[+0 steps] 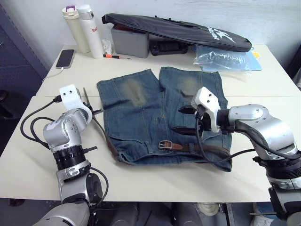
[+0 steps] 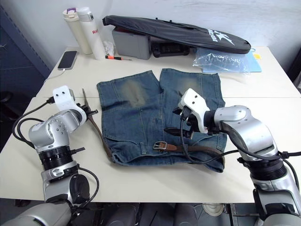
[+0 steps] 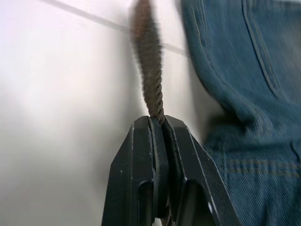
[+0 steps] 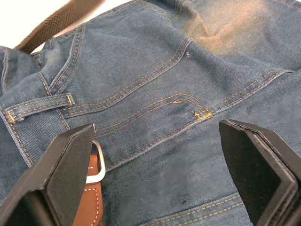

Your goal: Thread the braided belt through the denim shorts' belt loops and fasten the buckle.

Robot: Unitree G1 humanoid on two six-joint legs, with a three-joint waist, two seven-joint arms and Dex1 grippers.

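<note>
The left gripper [image 3: 157, 129], jaws pinching the limp dark brown braided belt [image 2: 96, 129] beside the faded blue denim shorts [image 2: 141, 117] on the white table [image 2: 155, 181], likely needs a near-tip hold; right gripper [image 4: 155, 155] jaws spread above the silver buckle [image 2: 161, 146].

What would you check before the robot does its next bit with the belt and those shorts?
1. Left gripper holds the braided belt: ok, its fingers are shut on the strap.
2. Right gripper is free: ok, open above the denim shorts, holding nothing.
3. Shorts lie flat on the table: ok.
4. Buckle sits at the waistband: ok, it rests on the denim near the right gripper.
5. Belt passes through the belt loops: cannot tell; the strap runs along the waistband, but the loops are too small to judge.
6. Buckle fastened: not ok, the strap's free end is at the left gripper.
</note>
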